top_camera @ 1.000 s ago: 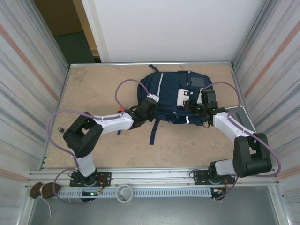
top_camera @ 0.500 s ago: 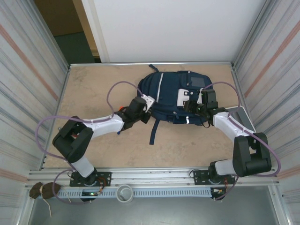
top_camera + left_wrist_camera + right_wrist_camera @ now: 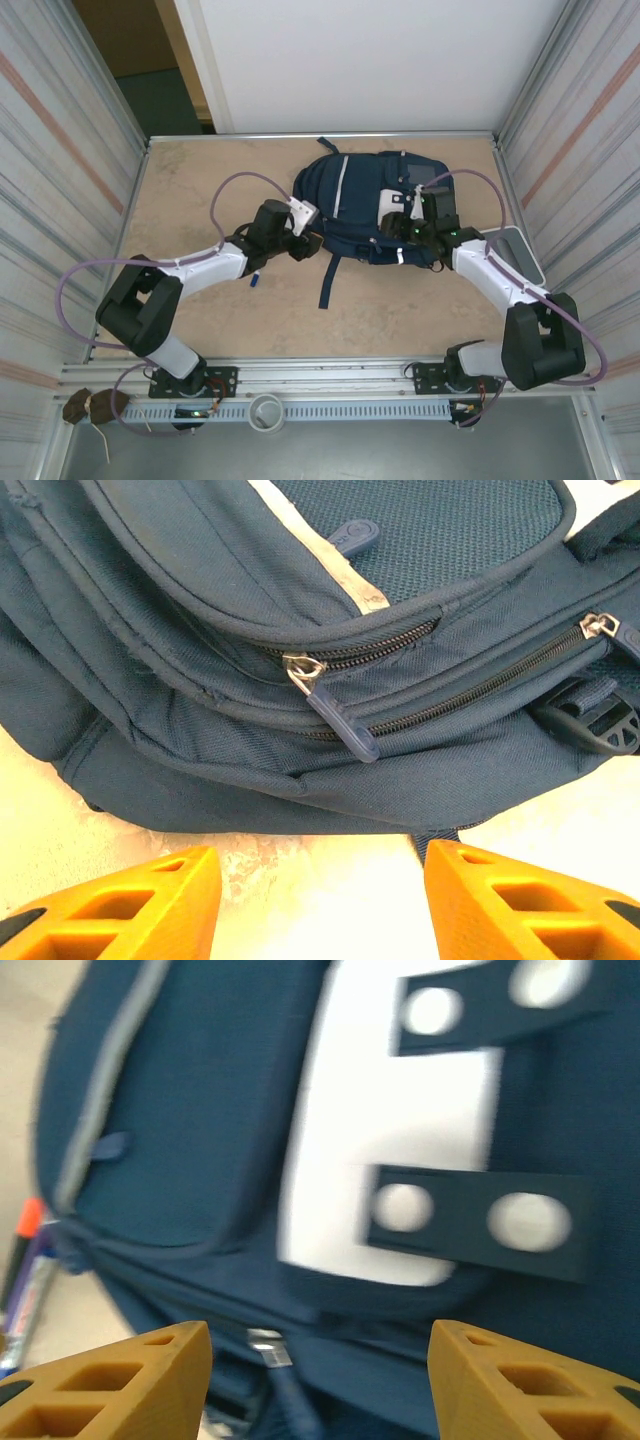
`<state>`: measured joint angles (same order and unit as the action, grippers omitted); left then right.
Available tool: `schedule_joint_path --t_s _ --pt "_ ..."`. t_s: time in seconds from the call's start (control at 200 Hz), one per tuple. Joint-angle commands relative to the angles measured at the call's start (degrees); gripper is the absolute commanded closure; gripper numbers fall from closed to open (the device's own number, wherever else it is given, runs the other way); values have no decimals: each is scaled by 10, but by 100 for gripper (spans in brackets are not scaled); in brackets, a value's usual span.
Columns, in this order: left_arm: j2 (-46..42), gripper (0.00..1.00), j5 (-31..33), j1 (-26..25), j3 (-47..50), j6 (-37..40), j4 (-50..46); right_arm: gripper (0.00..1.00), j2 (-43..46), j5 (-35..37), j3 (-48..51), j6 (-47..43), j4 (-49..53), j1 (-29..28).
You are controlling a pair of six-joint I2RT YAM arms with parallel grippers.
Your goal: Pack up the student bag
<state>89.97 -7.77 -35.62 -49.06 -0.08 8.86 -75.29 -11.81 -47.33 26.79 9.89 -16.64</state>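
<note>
The student bag [image 3: 360, 200], a navy backpack with a white patch [image 3: 380, 1130] and thin light stripes, lies flat at the back middle of the table. My left gripper [image 3: 306, 243] sits at the bag's left edge, open, with bare table between its orange fingers [image 3: 120, 905]. Just ahead of it are two zip tracks and a blue zip pull [image 3: 335, 715]. My right gripper [image 3: 399, 224] hovers open over the bag's right half, just below the white patch. A metal zip pull [image 3: 265, 1345] lies between its fingers [image 3: 520, 1385]; this view is blurred.
A small blue pen [image 3: 256, 279] lies on the table under the left forearm. An orange-capped marker [image 3: 25, 1250] shows beside the bag. A flat grey item [image 3: 520, 255] rests by the right wall. A loose dark strap [image 3: 327, 280] trails toward the near side.
My left arm has drawn back slightly leftward at the bag's edge and its jaws have opened. My right gripper has shifted slightly left and farther over the bag.
</note>
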Motion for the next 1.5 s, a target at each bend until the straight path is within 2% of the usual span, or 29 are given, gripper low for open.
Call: schedule_joint_path --t_s 0.0,0.085,0.316,0.521,0.596,0.761,0.882,1.252,1.493 --pt "-9 41 -17 0 -10 -40 6 42 -29 -4 -48 41 0 -24" --pt "-11 39 -18 -1 -9 -54 7 45 -67 16 -81 56 18 -30" --pt "-6 38 -28 0 -9 -100 4 50 -155 6 -134 73 22 -28" --pt "6 37 -50 -1 -9 -138 23 54 -195 -35 -147 82 -6 -27" --pt "17 37 -52 -2 -17 -143 17 59 -203 -44 -151 86 -12 -28" --pt "43 40 -40 -3 -34 -151 16 82 -200 -46 -150 88 -17 -26" --pt "65 44 -44 -3 -53 -153 21 92 -196 -50 -150 88 -21 -26" --pt "131 49 -37 -2 -116 -169 4 94 -200 -57 -145 88 -27 -27" --pt "146 61 -38 -1 -128 -171 5 95 -192 -52 -140 82 -22 -24"
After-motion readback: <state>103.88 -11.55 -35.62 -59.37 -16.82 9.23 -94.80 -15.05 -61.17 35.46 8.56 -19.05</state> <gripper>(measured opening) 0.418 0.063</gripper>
